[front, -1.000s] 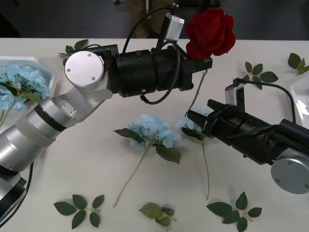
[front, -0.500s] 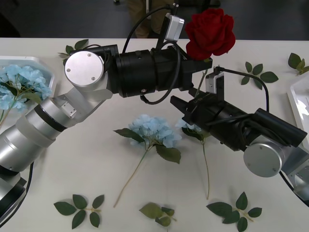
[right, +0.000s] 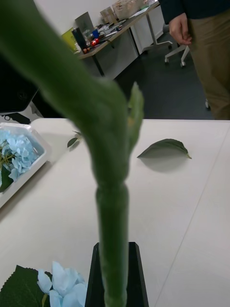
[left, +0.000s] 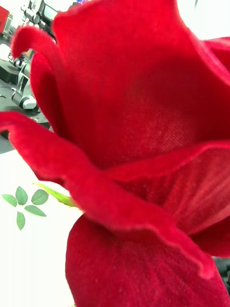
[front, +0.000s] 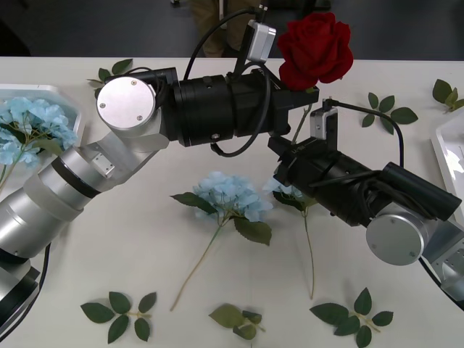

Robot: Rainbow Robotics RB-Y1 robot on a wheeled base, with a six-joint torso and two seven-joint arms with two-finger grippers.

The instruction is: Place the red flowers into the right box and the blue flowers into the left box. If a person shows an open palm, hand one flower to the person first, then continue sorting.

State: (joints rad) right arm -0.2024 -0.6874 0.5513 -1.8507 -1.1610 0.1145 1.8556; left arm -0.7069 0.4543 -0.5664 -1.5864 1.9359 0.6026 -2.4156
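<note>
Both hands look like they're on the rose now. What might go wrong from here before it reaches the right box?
1. The left hand and the right hand both grip the rose, the right one lower on its thin stem. If either moves before one lets go, the stem may bend or tear.
2. The right hand sits just above a blue flower. A low swing away may drag it.

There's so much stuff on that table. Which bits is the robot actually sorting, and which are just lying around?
Part of the job:
red rose, held up by the left gripper
right gripper, at its stem
blue flowers on the table
left box, blue flowers inside
right box

Just lying about:
loose leaf sprigs
single leaf
</note>
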